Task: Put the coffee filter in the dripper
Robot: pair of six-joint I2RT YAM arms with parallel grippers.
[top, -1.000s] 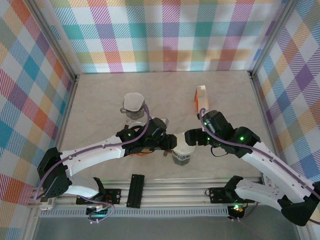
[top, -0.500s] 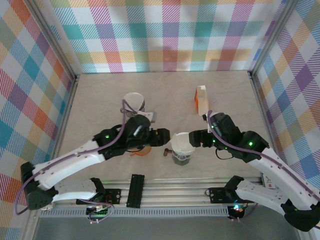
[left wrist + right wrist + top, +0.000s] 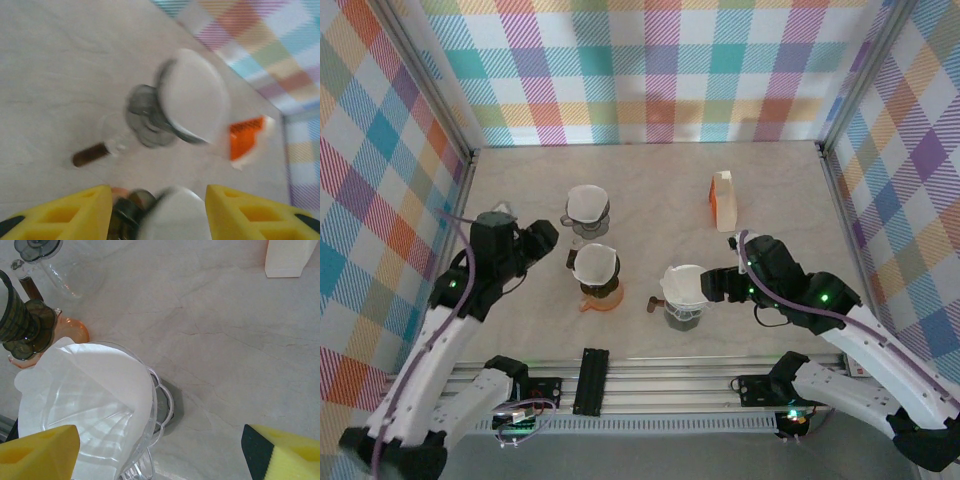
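While scanning from above, find the coffee filter (image 3: 683, 283) seated in the dripper (image 3: 682, 314) at the table's (image 3: 780, 215) near middle. Note the right gripper (image 3: 711, 285) just right of it, released, probably with nothing left to hold, and the left gripper (image 3: 544, 238) well left, out of the way. On left wrist, see blurred fingers (image 3: 55, 215) apart, grasping nothing. On right wrist, see fingers (image 3: 285, 450) spread wide, filter untouched.

Bright, even light falls from above on the pale marbled table (image 3: 650, 190), leaving only soft, short shadows beside the glassware. The overhead view is sharp, though the corner posts (image 3: 428, 85) splay outward with wide-angle distortion. The left wrist view is heavily motion-blurred, smearing a dripper (image 3: 150, 117) and an orange box (image 3: 247, 140). The right wrist view is crisp on the table's veins, but its yellow fingertips (image 3: 285, 452) are soft.
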